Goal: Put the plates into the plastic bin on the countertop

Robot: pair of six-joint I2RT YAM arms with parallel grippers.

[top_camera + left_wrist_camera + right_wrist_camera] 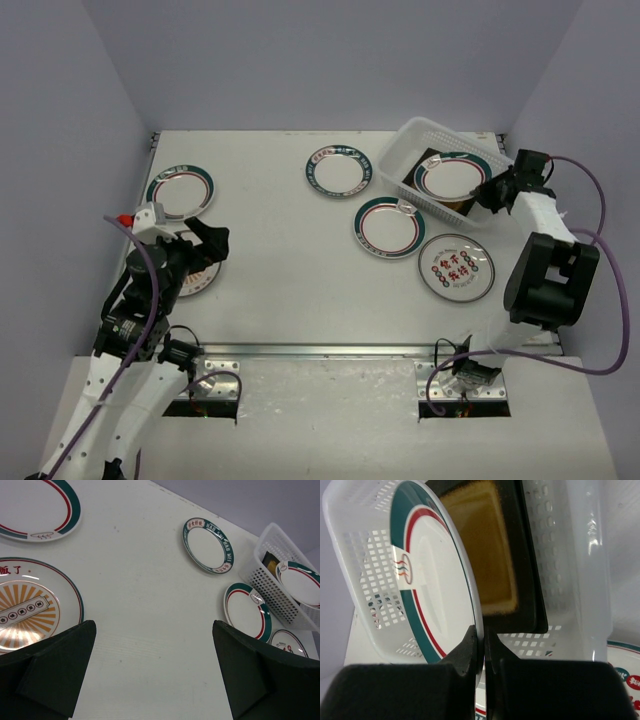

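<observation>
My right gripper [490, 192] is shut on the rim of a round white plate with teal-and-red rings [452, 177] and holds it over the plastic bin [420, 135]. In the right wrist view the fingers [470, 645] pinch the plate's edge [430, 580]; a square amber dark-rimmed plate [480, 545] lies in the bin [365, 595] beneath. My left gripper [210, 243] is open and empty above the countertop [280, 260], beside the orange sunburst plate [30, 610]. Other round plates lie on the countertop at the far left [180, 190], middle [338, 171], beside the bin [388, 226] and near right [456, 266].
Grey walls enclose the countertop on three sides. The metal front edge [330, 352] runs along the near side by the arm bases. The bin stands in the far right corner, turned at an angle.
</observation>
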